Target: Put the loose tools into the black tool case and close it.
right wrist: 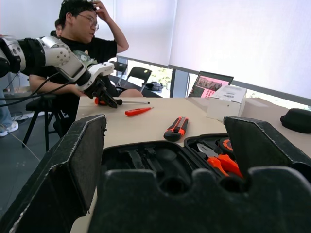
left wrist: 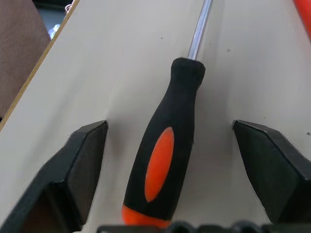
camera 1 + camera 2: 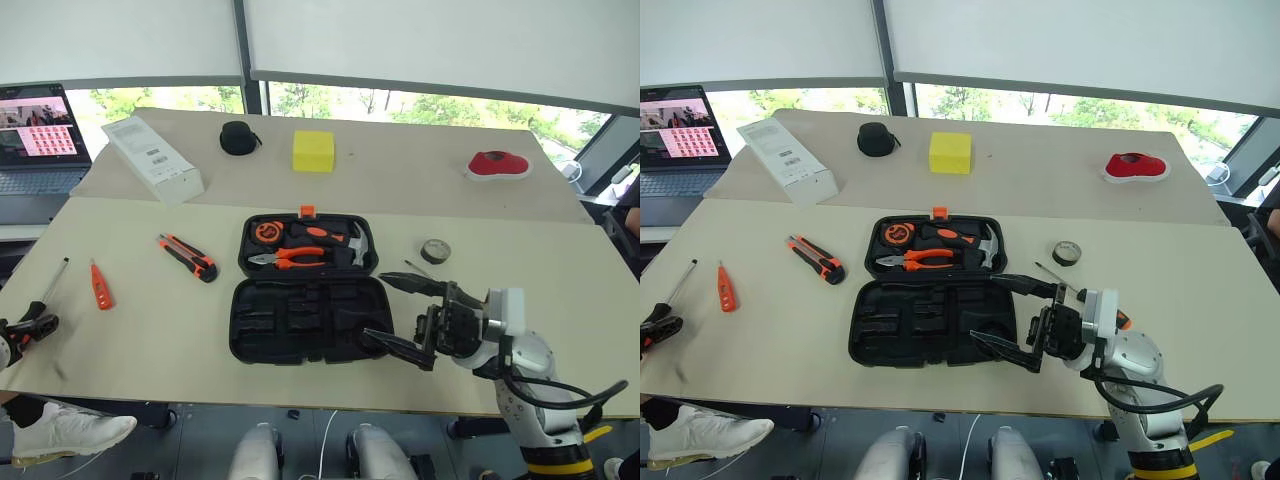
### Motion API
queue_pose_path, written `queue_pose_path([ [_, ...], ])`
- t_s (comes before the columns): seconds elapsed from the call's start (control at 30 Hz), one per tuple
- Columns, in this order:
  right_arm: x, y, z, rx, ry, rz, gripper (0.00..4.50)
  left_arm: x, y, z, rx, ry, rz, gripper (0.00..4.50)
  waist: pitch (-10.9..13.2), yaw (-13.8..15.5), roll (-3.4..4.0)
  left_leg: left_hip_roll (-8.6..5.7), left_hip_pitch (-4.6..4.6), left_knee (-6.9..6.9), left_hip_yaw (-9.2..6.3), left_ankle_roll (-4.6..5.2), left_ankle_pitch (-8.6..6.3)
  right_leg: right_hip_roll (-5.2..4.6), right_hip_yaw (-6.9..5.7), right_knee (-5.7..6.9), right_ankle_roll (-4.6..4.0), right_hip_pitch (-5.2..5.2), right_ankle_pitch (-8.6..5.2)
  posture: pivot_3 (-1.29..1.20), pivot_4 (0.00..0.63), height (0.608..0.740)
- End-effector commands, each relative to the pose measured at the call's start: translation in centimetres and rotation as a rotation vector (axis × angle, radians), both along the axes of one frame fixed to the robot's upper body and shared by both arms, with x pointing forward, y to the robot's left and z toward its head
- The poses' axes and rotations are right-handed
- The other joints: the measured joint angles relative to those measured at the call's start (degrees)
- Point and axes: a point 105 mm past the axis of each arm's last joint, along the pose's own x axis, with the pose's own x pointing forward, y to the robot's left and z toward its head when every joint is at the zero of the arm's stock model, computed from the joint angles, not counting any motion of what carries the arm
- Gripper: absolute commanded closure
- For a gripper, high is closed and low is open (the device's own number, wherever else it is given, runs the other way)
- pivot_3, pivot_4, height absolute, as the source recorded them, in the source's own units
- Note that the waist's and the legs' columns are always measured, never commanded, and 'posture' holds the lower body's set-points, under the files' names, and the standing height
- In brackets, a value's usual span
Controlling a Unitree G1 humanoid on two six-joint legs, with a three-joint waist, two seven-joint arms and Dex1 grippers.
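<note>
Now the left gripper (image 2: 170, 160) sits wide open around a screwdriver (image 2: 167, 155) on the table (image 3: 150, 330), not squeezing it. Right gripper (image 3: 398, 315) gapes empty beside the open black tool case (image 3: 300, 320).

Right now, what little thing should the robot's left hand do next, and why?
Probably close the left gripper on the long screwdriver. Its black-and-orange handle lies on the table between the two open fingers, not yet gripped. The black tool case lies open, waiting for it.
</note>
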Motion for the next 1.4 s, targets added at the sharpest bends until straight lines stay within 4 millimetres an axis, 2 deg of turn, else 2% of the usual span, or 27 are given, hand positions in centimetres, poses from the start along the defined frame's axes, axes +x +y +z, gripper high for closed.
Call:
queue_pose_path([
  [0.03, -0.5, 0.0, 0.8, 0.013, -0.061, -0.005, 0.0, -0.3, 0.5, -0.6, 0.043, 0.04, -0.009, 1.85, 0.0, -0.1, 0.03, 0.0, 0.01, 0.0, -0.01, 0.0, 0.0, 0.0, 0.01, 0.05, -0.01, -0.01, 0.0, 0.0, 0.15, 0.74],
  [0.13, -0.4, -0.1, 0.6, 0.006, -0.068, -0.016, 0.0, -0.5, 0.8, 0.5, 0.066, -0.033, -0.018, 2.91, 0.0, -0.4, 0.04, 0.0, 0.04, 0.0, -0.01, 0.0, 0.0, 0.01, 0.03, 0.2, -0.06, -0.06, -0.04, 0.0, 0.15, 0.74],
  [0.2, -0.4, -0.4, 0.6, 0.002, -0.07, -0.026, 0.0, -0.4, 0.9, 2.0, 0.094, -0.127, -0.037, 3.51, 0.0, -0.4, 0.03, 0.05, 0.02, 0.0, -0.03, 0.0, 0.0, 0.02, 0.06, 0.22, -0.07, -0.1, -0.04, 0.0, 0.15, 0.74],
  [0.3, -0.5, -0.9, 0.6, -0.006, -0.074, -0.039, 0.0, 0.1, 0.0, 5.0, 0.175, -0.291, -0.152, 3.62, 0.0, -0.4, -0.1, 0.07, -0.02, 0.0, -0.05, 0.0, 0.0, -0.01, 0.06, 0.2, -0.07, -0.14, -0.04, 0.0, 0.15, 0.74],
  [0.37, -0.4, -1.9, 0.8, -0.014, -0.079, -0.068, 0.0, 1.2, -3.0, 8.2, 0.251, -0.476, -0.349, 3.62, 0.0, 0.0, -0.22, 0.08, -0.05, 0.0, -0.06, -0.01, 0.0, -0.06, 0.05, 0.19, -0.07, -0.13, -0.04, 0.0, 0.15, 0.74],
  [0.4, -0.2, -2.5, 0.9, -0.023, -0.082, -0.093, 0.0, 1.9, -5.4, 9.4, 0.281, -0.542, -0.485, 3.62, 0.0, 0.3, -0.22, 0.07, -0.08, 0.0, -0.07, -0.02, 0.0, -0.14, 0.01, 0.16, -0.07, -0.12, -0.04, 0.0, 0.15, 0.74],
  [0.43, 0.0, -3.0, 1.0, -0.028, -0.083, -0.109, 0.0, 2.1, -7.0, 10.1, 0.299, -0.581, -0.576, 3.62, 0.0, 0.6, -0.22, 0.04, -0.09, 0.01, -0.09, -0.02, 0.0, -0.21, -0.03, 0.14, -0.06, -0.09, -0.04, 0.0, 0.15, 0.74],
  [0.47, 0.3, -3.6, 1.0, -0.044, -0.083, -0.131, 0.0, 2.8, -10.2, 10.4, 0.329, -0.587, -0.751, 3.62, 0.0, 0.9, -0.22, 0.02, -0.09, 0.01, -0.08, -0.09, -0.04, -0.3, -0.06, 0.1, -0.06, -0.08, -0.03, 0.0, 0.15, 0.74],
  [0.53, 0.8, -4.4, 0.8, -0.075, -0.078, -0.163, 0.0, 3.6, -15.0, 9.9, 0.372, -0.556, -1.021, 3.62, 0.0, 1.3, -0.2, -0.05, -0.08, 0.01, -0.02, -0.43, -0.24, -0.58, -0.21, 0.03, -0.05, 0.0, -0.03, 0.0, 0.15, 0.74],
  [0.57, 1.1, -4.8, 0.7, -0.088, -0.075, -0.174, 0.0, 3.8, -16.8, 9.5, 0.386, -0.531, -1.118, 3.62, 0.0, 1.4, -0.14, -0.07, -0.07, 0.01, 0.02, -0.43, -0.24, -0.64, -0.25, -0.12, -0.04, 0.07, -0.02, 0.0, 0.15, 0.74],
  [0.6, 1.3, -5.2, 0.2, -0.124, -0.065, -0.184, 0.0, 4.3, -19.3, 8.4, 0.407, -0.467, -1.26, 3.62, 0.0, 1.4, -0.01, -0.07, -0.07, 0.01, 0.08, -0.42, -0.23, -0.68, -0.29, -0.18, -0.04, 0.08, -0.01, 0.0, 0.15, 0.74],
  [0.67, 1.9, -6.0, -0.2, -0.171, -0.048, -0.212, 0.0, 4.7, -23.1, 6.8, 0.435, -0.37, -1.471, 3.62, 0.0, 1.4, 0.09, -0.2, -0.13, 0.01, 0.44, -0.24, -0.13, -0.73, -0.27, -0.2, 0.0, 0.19, 0.01, 0.0, 0.15, 0.74],
  [0.7, 2.2, -6.3, -0.2, -0.185, -0.035, -0.226, 0.0, 5.0, -24.8, 6.0, 0.438, -0.322, -1.561, 3.62, 0.0, 1.2, 0.11, -0.2, -0.15, 0.02, 0.67, 0.16, 0.11, -0.66, -0.24, -0.23, 0.06, 0.18, 0.04, 0.0, 0.15, 0.74],
  [0.77, 2.3, -6.7, -0.6, -0.227, 0.007, -0.229, 0.0, 5.6, -27.3, 5.0, 0.444, -0.247, -1.664, 3.62, 0.0, 1.0, 0.13, -0.19, -0.24, 0.03, 0.85, 0.28, 0.17, -0.47, -0.13, -0.27, 0.18, 0.1, 0.1, 0.0, 0.15, 0.74],
  [0.97, 2.1, -7.5, -1.1, -0.291, 0.074, -0.281, 0.0, 8.2, -31.4, 3.7, 0.47, -0.168, -1.742, 3.62, 0.0, 0.1, 0.15, 0.05, -0.41, 0.06, 0.73, 0.3, 0.16, 0.18, 0.17, -0.24, 0.24, -0.09, 0.1, 0.0, 0.15, 0.74],
  [1.07, 1.7, -7.4, -0.9, -0.283, 0.08, -0.302, 0.0, 8.9, -32.2, 2.3, 0.492, -0.071, -1.772, 3.62, 0.0, 0.1, 0.16, 0.01, -0.44, 0.1, 0.72, 0.3, 0.16, 0.13, 0.19, -0.24, 0.29, -0.08, 0.1, 0.0, 0.15, 0.74],
  [1.2, 1.2, -6.8, -0.5, -0.266, 0.08, -0.311, 0.0, 10.2, -33.3, 1.9, 0.513, -0.071, -1.747, 3.62, 0.0, 0.2, 0.16, -0.03, -0.45, 0.15, 0.71, 0.3, 0.16, 0.1, 0.21, -0.25, 0.36, -0.02, 0.1, 0.0, 0.15, 0.74],
  [1.4, 0.9, -6.3, -0.2, -0.25, 0.086, -0.318, 0.0, 9.4, -34.7, 1.6, 0.455, -0.075, -1.798, 3.62, 0.0, 0.9, 0.17, -0.06, -0.45, 0.34, 0.69, 0.3, 0.16, 0.07, 0.22, -0.24, 0.43, 0.06, 0.14, 0.0, 0.15, 0.74],
])
